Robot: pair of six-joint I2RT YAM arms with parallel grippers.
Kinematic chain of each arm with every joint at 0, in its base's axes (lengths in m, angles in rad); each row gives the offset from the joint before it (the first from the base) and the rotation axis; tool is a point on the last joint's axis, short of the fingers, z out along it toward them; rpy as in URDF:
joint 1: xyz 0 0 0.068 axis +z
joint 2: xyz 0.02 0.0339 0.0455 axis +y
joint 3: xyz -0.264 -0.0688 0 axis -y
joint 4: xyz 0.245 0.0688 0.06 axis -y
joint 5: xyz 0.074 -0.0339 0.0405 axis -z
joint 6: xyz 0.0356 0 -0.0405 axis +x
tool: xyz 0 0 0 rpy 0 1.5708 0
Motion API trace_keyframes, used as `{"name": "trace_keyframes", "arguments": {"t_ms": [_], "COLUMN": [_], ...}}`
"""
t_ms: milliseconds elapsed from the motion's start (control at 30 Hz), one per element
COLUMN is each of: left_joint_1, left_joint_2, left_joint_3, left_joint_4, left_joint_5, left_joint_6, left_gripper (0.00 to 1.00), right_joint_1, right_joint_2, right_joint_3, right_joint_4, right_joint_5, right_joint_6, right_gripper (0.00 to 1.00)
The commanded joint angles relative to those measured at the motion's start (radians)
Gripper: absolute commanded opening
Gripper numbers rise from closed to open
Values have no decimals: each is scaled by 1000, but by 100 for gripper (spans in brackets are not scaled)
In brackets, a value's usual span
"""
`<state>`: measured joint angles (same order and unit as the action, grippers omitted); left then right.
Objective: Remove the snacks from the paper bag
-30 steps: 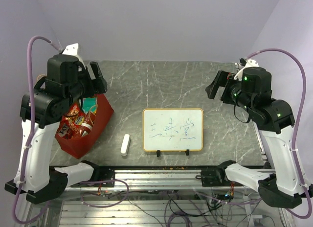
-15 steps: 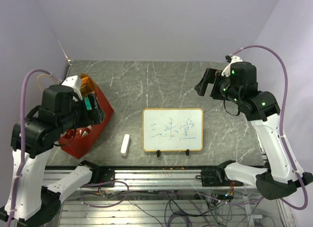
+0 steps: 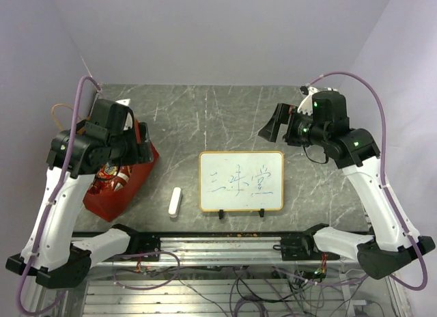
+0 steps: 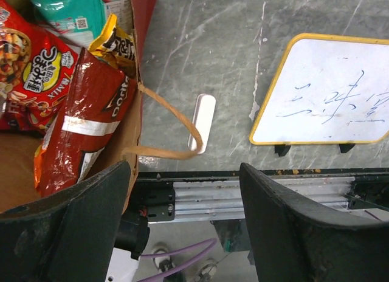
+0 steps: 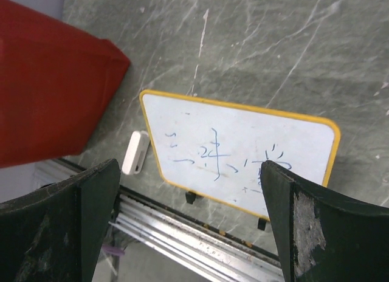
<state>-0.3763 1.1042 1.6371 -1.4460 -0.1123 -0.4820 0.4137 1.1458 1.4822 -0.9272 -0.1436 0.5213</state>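
0 snacks [image 4: 84, 115] lie out on the worktop [image 3: 205, 115]; task judged barely begun, every packet left to lift.
Bag [image 3: 117, 197]: left side of worktop, mouth open, at least 4 packets inside: 2 red, 1 yellow [image 4: 115, 42], 1 teal [image 4: 67, 11]. More may lie hidden beneath.
Tools: left tool [image 4: 185, 200] spread, empty, above bag rim; right tool [image 5: 188, 224] spread, empty, above worktop near whiteboard [image 3: 241, 181].

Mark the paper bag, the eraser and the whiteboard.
paper bag [image 3: 113, 202]: top external view, red outer wall.
eraser [image 4: 202, 121]: left wrist view, middle of the white block.
whiteboard [image 5: 237, 151]: right wrist view, white writing surface.
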Motion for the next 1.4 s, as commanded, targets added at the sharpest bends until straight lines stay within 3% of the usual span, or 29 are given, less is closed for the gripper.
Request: {"name": "trace_keyframes", "arguments": {"t_ms": [0,100,233,467,600,733,900,1000,1233,1367], "left_joint_1": [7,7,7,7,7,7,7,7,7,7], "left_joint_2": [-70,-85,-90,-154,-143,-130,-142,-138,-91,-81], "left_joint_3": [40,22,-3,-104,-157,-163,-190,-199,-143,-151], "left_joint_4": [-52,-51,-53,17,75,115,207,220,208,268], "left_joint_5": [-49,-84,-140,-77,-57,-88,-102,-109,-101,-121], "left_joint_6": [5,-26,-60,-26,13,18,35,76,104,29], "left_gripper": [85,87,88,89,82,68,61,51,17,7], "right_joint_1": [4,2,2,2,2,3,22,36,56,61], "right_joint_2": [-37,-73,-81,7,21,52,85,107,183,277], "right_joint_3": [-43,-100,-169,-201,-233,-246,-220,-193,-132,-26], "right_joint_4": [-2,48,178,332,465,518,539,522,513,472], "right_joint_5": [-67,-68,-212,-330,-375,-386,-354,-309,-337,-342], "right_joint_6": [46,132,163,230,262,306,319,303,257,192], "right_gripper": [100,100,100,100,100,100,100,100,100,100]}}
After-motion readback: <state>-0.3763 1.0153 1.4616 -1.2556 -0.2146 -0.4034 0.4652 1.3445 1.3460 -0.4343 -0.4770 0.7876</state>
